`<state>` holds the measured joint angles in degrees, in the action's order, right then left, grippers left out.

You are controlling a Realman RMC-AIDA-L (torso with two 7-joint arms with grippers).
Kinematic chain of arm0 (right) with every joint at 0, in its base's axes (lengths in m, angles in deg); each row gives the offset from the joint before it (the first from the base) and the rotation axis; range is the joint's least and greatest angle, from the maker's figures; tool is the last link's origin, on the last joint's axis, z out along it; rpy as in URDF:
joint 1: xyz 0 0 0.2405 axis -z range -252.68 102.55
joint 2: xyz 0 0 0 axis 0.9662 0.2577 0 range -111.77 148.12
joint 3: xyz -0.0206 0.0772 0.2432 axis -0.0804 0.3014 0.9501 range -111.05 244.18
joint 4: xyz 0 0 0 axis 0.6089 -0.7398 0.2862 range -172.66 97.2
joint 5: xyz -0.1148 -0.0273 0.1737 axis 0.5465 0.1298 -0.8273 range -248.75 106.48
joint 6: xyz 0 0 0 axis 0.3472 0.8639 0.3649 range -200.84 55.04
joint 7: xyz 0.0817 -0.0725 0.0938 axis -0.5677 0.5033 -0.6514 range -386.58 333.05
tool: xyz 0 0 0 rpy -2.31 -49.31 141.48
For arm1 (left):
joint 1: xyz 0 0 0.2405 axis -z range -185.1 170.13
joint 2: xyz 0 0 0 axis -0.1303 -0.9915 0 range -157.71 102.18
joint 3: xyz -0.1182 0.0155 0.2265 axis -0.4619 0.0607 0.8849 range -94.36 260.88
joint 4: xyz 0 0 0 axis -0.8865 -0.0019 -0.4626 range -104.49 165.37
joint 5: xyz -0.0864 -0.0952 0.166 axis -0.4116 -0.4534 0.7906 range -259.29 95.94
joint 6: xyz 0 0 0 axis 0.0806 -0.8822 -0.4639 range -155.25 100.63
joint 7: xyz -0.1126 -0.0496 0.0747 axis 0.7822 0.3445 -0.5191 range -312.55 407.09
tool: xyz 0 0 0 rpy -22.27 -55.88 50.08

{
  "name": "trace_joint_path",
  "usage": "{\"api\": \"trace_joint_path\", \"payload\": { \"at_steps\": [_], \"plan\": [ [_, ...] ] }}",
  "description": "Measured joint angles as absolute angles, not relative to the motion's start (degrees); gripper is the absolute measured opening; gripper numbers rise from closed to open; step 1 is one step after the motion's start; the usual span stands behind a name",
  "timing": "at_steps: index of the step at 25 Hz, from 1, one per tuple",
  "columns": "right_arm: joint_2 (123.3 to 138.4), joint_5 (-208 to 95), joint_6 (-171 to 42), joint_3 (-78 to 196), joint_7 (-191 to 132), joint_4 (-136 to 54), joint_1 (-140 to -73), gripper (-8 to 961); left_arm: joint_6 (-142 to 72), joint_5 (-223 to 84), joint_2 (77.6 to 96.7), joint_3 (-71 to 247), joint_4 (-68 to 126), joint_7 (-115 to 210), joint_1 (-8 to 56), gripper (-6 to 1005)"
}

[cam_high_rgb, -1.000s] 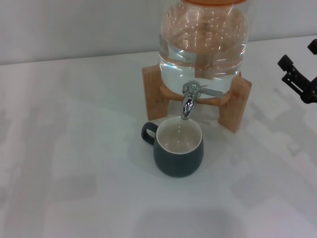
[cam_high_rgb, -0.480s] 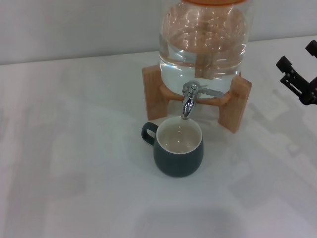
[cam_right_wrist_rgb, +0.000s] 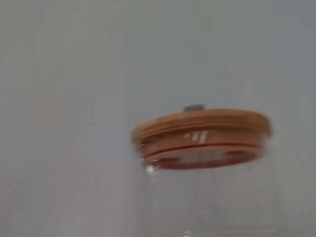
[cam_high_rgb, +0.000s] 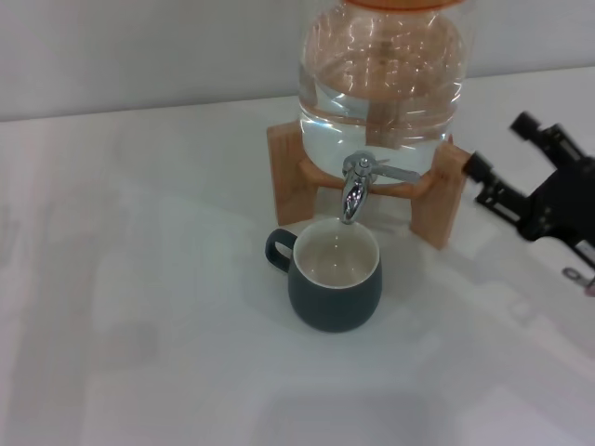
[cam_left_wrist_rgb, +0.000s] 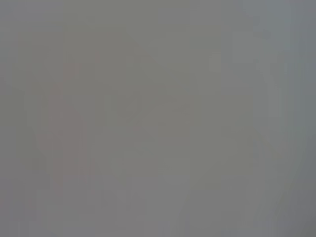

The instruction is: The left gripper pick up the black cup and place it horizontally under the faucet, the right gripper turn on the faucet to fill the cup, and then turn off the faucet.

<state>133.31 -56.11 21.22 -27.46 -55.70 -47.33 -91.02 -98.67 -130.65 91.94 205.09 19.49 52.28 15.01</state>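
Observation:
The black cup (cam_high_rgb: pixel 335 279) stands upright on the white table, its cream inside open directly below the spout of the chrome faucet (cam_high_rgb: pixel 355 186). The faucet's thin lever (cam_high_rgb: pixel 395 173) points toward the right. The faucet is on a clear water jar (cam_high_rgb: pixel 381 79) held by a wooden stand (cam_high_rgb: pixel 439 200). My right gripper (cam_high_rgb: pixel 498 145) is open and empty, just right of the stand, its fingers pointing toward the lever but apart from it. The left gripper is out of view; the left wrist view shows only plain grey.
The right wrist view shows the jar's orange-brown lid (cam_right_wrist_rgb: pixel 202 129) against a grey wall. The white table (cam_high_rgb: pixel 139 316) stretches to the left and in front of the cup. A pale wall stands behind the jar.
My right gripper has moved left and down from the right edge toward the stand and faucet lever. The cup and faucet have not moved.

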Motion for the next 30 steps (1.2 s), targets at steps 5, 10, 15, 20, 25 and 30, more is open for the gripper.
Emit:
{"api": "trace_joint_path", "payload": {
  "at_steps": [5, 10, 15, 20, 25, 30],
  "plan": [
    [133.35, -56.1, 20.1, -32.6, -56.9, -47.8, -92.2, 868, -97.5, -130.5, 91.96, 206.8, 19.4, 52.3, 15.0, 880],
    [133.46, -56.1, 17.5, -35.8, -57.4, -50.2, -92.6, 868, -97.5, -130.6, 91.88, 207.6, 19.4, 52.3, 15.0, 880],
    [133.49, -56.1, 17.1, -37.1, -57.8, -51.0, -92.6, 868, -97.5, -130.5, 91.85, 207.6, 19.4, 52.3, 15.1, 880],
    [133.49, -56.1, 17.0, -37.6, -58.0, -51.0, -92.6, 868, -97.5, -130.5, 91.85, 207.5, 19.6, 52.3, 15.5, 880],
    [133.49, -56.1, 16.9, -38.6, -58.6, -51.1, -92.6, 868, -97.5, -130.5, 91.85, 207.5, 19.8, 52.3, 15.7, 879],
    [133.49, -56.1, 16.8, -39.8, -59.3, -51.3, -92.7, 868, -97.5, -130.5, 91.85, 207.5, 19.8, 52.3, 15.8, 879]
  ]
}}
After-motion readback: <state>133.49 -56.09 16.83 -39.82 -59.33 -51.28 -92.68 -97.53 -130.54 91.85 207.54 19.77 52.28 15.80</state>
